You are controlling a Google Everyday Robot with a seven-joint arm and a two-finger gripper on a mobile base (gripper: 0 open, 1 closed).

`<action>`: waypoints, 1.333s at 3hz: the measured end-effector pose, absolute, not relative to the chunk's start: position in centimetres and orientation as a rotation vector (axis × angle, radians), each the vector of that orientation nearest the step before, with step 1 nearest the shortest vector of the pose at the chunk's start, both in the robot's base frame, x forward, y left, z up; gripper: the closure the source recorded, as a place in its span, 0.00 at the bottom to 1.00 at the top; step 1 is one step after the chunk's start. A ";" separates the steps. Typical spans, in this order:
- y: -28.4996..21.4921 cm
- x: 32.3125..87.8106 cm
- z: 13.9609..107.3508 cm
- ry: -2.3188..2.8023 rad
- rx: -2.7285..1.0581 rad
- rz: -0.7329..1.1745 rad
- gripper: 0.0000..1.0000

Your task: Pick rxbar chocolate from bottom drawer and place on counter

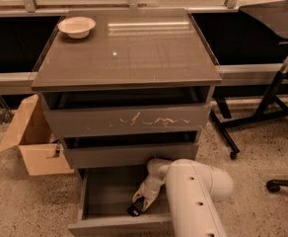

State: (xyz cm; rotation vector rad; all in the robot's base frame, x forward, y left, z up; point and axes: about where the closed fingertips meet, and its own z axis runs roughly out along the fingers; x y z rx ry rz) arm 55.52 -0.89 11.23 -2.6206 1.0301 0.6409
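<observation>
The bottom drawer (104, 196) is pulled open at the foot of the cabinet. A small black rxbar chocolate (135, 209) lies in it near the front wall, right of the middle. My white arm reaches down into the drawer from the right. My gripper (143, 200) sits right at the bar's upper end and touches or nearly touches it. The glossy grey-brown counter (129, 48) is the cabinet top above.
A white bowl (77, 26) stands at the counter's back left corner. The scratched top drawer (129, 120) and the middle drawer (129, 154) stand slightly out. An open cardboard box (33, 142) sits on the floor to the left. A black stand's legs (262, 117) are on the right.
</observation>
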 end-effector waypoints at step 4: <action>-11.9 52.2 17.2 1.151 -2.300 0.391 1.00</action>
